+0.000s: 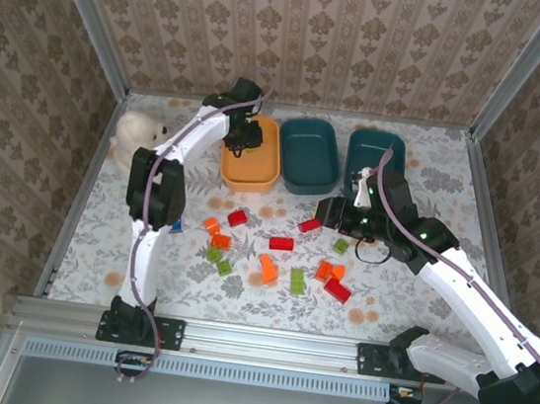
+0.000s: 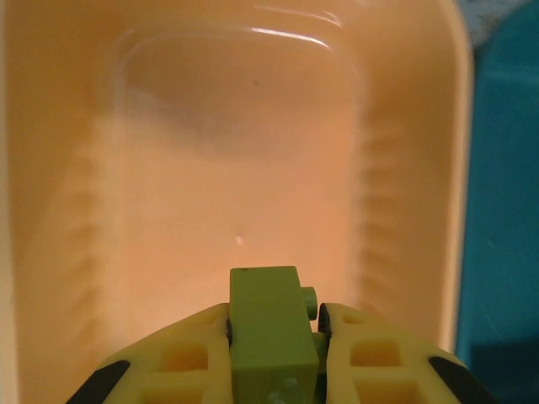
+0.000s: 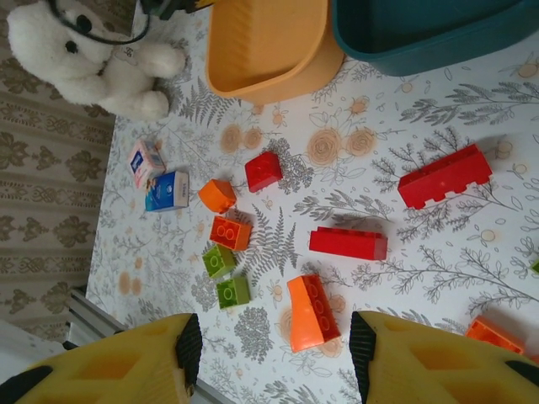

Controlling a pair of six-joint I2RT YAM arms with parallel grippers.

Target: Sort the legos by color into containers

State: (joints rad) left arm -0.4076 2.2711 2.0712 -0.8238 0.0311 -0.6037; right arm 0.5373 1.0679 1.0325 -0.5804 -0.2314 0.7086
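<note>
Left gripper (image 1: pixel 243 137) pinches a lime brick (image 2: pixel 266 324) of smooth hard plastic, its long axis running along the fingers, directly above the glossy orange tray's (image 2: pixel 236 168) bare floor; letting go should land it inside. Right gripper (image 3: pixel 274 349) hangs spread and empty over loose bricks (image 3: pixel 348 242); an orange wedge (image 3: pixel 309 313) lies below, between its fingers.
</note>
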